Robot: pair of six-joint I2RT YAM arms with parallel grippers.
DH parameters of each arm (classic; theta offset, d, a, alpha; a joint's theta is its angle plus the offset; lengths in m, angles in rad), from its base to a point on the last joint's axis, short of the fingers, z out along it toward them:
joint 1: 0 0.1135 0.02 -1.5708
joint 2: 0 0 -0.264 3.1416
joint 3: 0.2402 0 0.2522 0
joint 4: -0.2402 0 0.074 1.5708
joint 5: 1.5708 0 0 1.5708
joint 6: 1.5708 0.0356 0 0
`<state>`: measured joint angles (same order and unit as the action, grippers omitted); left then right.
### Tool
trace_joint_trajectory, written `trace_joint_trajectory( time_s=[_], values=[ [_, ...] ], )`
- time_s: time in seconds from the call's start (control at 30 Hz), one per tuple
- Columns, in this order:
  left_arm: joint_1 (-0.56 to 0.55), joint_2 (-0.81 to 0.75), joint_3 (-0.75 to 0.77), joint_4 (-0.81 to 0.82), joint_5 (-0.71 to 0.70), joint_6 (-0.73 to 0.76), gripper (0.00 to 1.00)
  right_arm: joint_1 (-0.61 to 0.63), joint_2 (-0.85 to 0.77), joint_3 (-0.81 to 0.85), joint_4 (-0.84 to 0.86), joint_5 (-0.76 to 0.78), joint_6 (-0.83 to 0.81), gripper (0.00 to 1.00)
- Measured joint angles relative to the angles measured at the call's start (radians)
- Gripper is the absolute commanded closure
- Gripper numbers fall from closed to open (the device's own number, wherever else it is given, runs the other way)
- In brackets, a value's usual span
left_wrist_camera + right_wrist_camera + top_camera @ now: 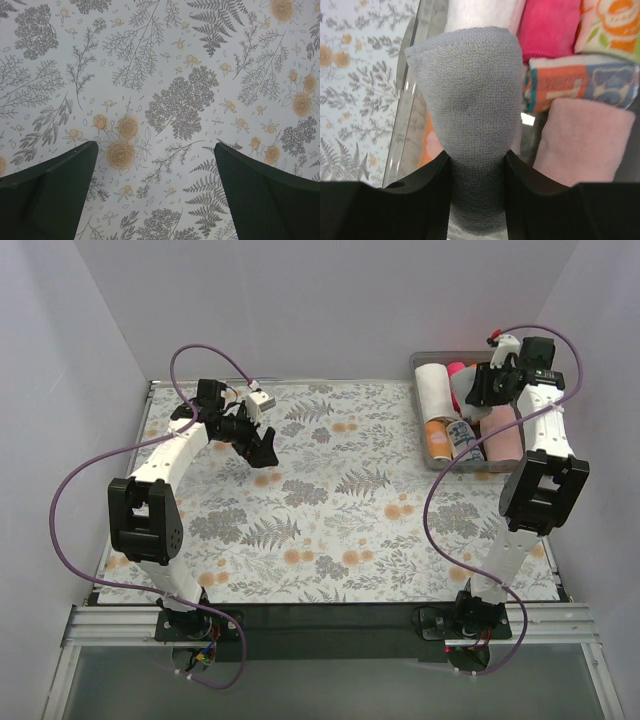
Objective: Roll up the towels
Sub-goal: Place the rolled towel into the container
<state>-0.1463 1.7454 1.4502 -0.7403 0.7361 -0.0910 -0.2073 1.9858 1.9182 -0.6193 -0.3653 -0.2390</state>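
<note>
My right gripper (476,161) is shut on a folded grey towel (470,90) and holds it above the clear bin (406,120). In the top view the right gripper (476,390) is over the bin (420,360) at the back right, with the grey towel (464,392) hanging from it. My left gripper (262,448) is open and empty above the floral tablecloth at the back left. In the left wrist view its fingers (50,192) are spread wide over bare cloth, and the left gripper (156,150) holds nothing.
The bin holds several rolled towels: white (433,390), magenta (457,370), orange (437,435), patterned (462,438) and pale pink (503,435). In the right wrist view the pink roll (585,140) and the patterned one (580,80) lie right of the grey towel. Walls enclose the table.
</note>
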Motion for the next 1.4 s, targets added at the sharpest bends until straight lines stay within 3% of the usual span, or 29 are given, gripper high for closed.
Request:
trace_joint_trajectory(
  time_s=[0.37,0.67,0.93,1.1,1.4],
  values=[
    [0.000,-0.001,-0.037,-0.019,-0.012,-0.027,0.02,0.002,-0.060,-0.270,-0.109,-0.003,-0.008,0.99],
    [0.000,-0.001,-0.037,-0.019,-0.012,-0.030,0.02,-0.006,-0.061,-0.208,-0.134,0.039,-0.013,0.99],
    [0.000,-0.001,-0.037,-0.019,-0.019,-0.030,0.02,0.008,-0.067,-0.192,0.005,0.344,-0.093,0.99],
    [0.000,-0.001,-0.037,-0.021,-0.036,-0.029,0.02,0.085,-0.115,-0.369,0.177,0.622,-0.198,0.99],
    [0.000,-0.001,-0.037,-0.033,-0.068,-0.027,0.02,0.223,-0.143,-0.595,0.400,0.916,-0.351,0.99]
  ],
)
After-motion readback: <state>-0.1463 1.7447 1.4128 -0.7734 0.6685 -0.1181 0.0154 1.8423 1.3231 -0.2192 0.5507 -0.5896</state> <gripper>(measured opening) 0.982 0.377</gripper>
